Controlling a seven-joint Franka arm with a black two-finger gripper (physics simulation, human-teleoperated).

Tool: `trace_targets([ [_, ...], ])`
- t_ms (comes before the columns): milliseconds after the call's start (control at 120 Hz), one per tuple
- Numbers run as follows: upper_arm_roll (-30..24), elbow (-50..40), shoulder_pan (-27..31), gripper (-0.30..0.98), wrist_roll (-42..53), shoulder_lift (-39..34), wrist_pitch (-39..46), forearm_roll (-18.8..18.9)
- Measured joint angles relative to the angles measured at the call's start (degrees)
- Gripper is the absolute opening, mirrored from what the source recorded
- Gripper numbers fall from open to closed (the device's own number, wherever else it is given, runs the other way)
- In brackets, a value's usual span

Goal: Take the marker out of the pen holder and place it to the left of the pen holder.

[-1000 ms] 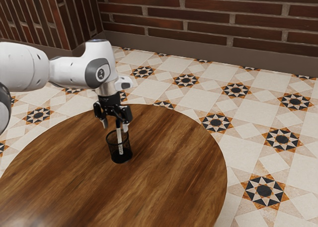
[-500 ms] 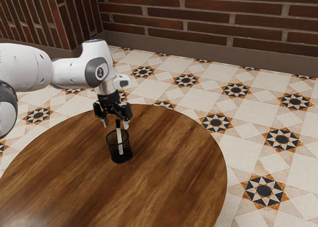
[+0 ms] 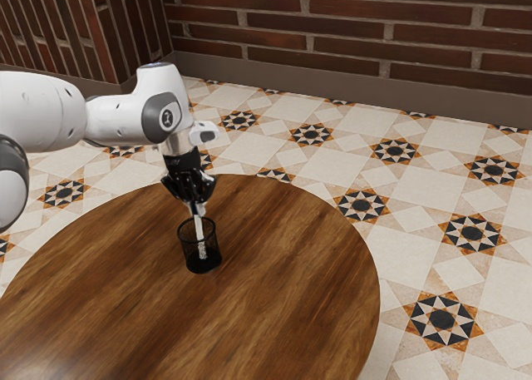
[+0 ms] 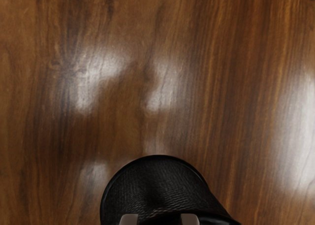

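My gripper is directly over the pen holder in the exterior view, its fingers brought together on the top end of the marker. The marker's white body runs down inside the black mesh pen holder, nearly upright with a slight tilt. Its dark upper end is hidden by the fingers. In the wrist view, the tips of my gripper overlap the round black pen holder at the lower edge.
The round wooden table carries the pen holder, and its curved edge lies beyond the holder toward the exterior view's right. Patterned floor tiles surround it, with a brick wall farther back.
Spread apart before, the fingers have closed in on the marker's top end, covering its dark part. The marker's top leans slightly toward the exterior view's left; the pen holder stays put.
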Motion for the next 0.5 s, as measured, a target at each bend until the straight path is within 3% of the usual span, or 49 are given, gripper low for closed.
trace_targets([
  [217, 0.9, -0.6, -0.5, -0.06, -0.2, -2.6, -0.1, 0.7],
  [500, 2.7, -5.6, -3.4, -0.08, -0.8, -15.8, -3.2, 2.2],
])
